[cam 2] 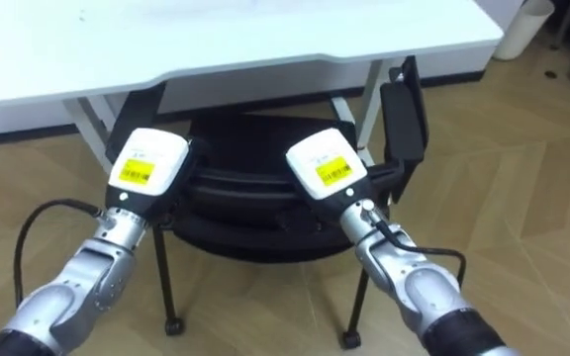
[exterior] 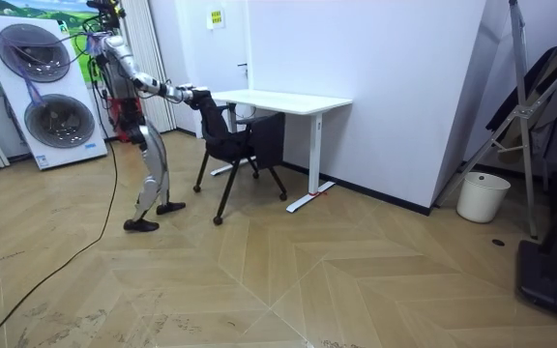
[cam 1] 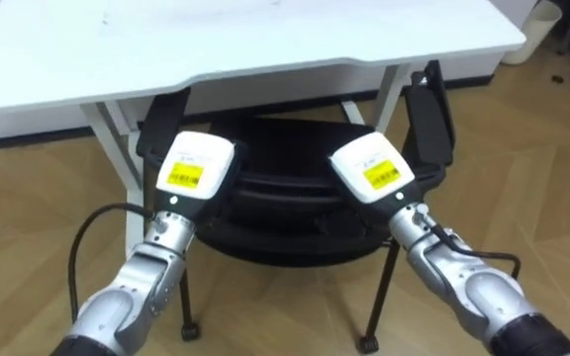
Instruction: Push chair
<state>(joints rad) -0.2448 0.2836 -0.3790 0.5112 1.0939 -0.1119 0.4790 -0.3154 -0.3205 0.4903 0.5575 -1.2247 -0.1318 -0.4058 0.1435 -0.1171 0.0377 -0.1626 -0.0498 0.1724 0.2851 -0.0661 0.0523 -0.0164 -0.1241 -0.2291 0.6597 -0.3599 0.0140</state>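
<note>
Black chair (cam 1: 285, 203) is sitting partly under the white desk (cam 1: 265, 44), at its near edge, with the backrest sticking out toward the robot. Left hand (cam 1: 194, 166) and right hand (cam 1: 372, 170) are both resting on the top of the backrest, just below the desk's edge, backs facing the camera. Can't tell whether either is gripping or just pressing. In the room view the robot is standing off the desk's left end, arms reaching forward to the chair.

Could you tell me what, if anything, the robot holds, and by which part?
Left robot hand and right robot hand lie on the chair's backrest top; grip cannot be told.
</note>
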